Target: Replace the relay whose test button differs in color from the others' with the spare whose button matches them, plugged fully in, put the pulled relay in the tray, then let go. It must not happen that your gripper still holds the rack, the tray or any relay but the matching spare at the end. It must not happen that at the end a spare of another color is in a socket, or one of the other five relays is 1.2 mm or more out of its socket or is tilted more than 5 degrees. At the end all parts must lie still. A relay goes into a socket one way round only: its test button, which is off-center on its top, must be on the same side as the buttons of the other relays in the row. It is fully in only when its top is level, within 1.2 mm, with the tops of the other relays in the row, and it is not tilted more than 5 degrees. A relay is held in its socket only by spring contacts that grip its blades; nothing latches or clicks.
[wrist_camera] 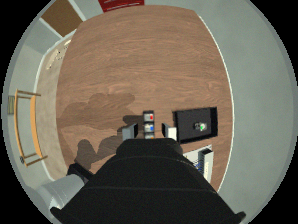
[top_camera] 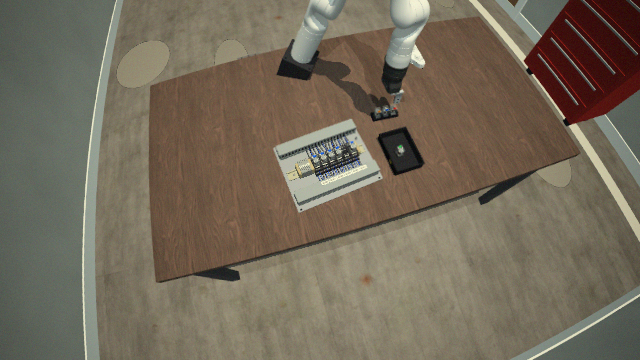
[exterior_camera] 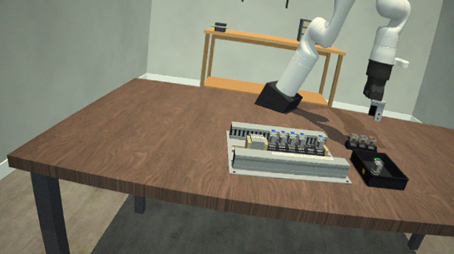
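A grey panel (top_camera: pixel 327 162) holds a row of relays (exterior_camera: pixel 296 140) with blue buttons; a gap shows near the row's right end. A black tray (top_camera: pixel 400 150) to the right of the panel holds one relay with a green button (exterior_camera: pixel 376 165), standing upright. Behind the tray a small black holder (top_camera: pixel 382 118) carries three spares with orange (exterior_camera: pixel 354 137), blue (exterior_camera: pixel 363 137) and red (exterior_camera: pixel 373 139) buttons. My gripper (exterior_camera: pixel 376 110) is open and empty, hanging well above the holder's right end. The wrist view shows the holder (wrist_camera: pixel 148 123) and the tray (wrist_camera: pixel 194 121) below.
The arm's black base (top_camera: pixel 298 65) stands at the table's far edge, left of the gripper. A red tool cabinet (top_camera: pixel 585 55) stands off the table to the right. A wooden shelf unit (exterior_camera: pixel 271 62) is against the back wall.
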Available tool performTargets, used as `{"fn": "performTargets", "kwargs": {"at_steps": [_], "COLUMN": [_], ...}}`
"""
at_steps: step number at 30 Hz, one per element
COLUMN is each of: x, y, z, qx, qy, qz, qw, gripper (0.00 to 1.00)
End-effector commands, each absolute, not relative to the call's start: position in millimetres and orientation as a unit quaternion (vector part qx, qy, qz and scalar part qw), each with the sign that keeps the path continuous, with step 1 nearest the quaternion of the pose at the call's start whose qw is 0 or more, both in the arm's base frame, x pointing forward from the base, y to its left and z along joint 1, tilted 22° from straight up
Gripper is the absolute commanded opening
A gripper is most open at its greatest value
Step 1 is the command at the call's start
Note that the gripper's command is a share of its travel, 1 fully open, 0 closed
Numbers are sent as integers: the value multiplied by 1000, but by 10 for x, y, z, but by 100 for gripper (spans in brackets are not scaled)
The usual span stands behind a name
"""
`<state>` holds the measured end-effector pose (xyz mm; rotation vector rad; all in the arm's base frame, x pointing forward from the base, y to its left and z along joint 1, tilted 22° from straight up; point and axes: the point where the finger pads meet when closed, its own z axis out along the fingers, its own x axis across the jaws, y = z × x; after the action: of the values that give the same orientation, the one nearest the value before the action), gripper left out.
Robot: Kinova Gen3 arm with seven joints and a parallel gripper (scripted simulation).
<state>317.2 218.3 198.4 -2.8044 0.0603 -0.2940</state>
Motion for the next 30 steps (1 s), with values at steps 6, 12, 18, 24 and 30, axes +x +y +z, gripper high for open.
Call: {"fn": "performTargets", "kwargs": {"at_steps": [6,12,18,24,30], "x": [3152,3132,3134,3136,3138], "y": [2182,2188,2170,2142,2118], "z": [1973,1964,1965,1965,1965], "qx": [-982,-982,-982,-982,-982], "qy": [18,15,15,15,15], "qz": [-101,-99,-99,-99,-99], "qw": [161,162,162,162,163], "gripper": [100,100,100,100,100]}}
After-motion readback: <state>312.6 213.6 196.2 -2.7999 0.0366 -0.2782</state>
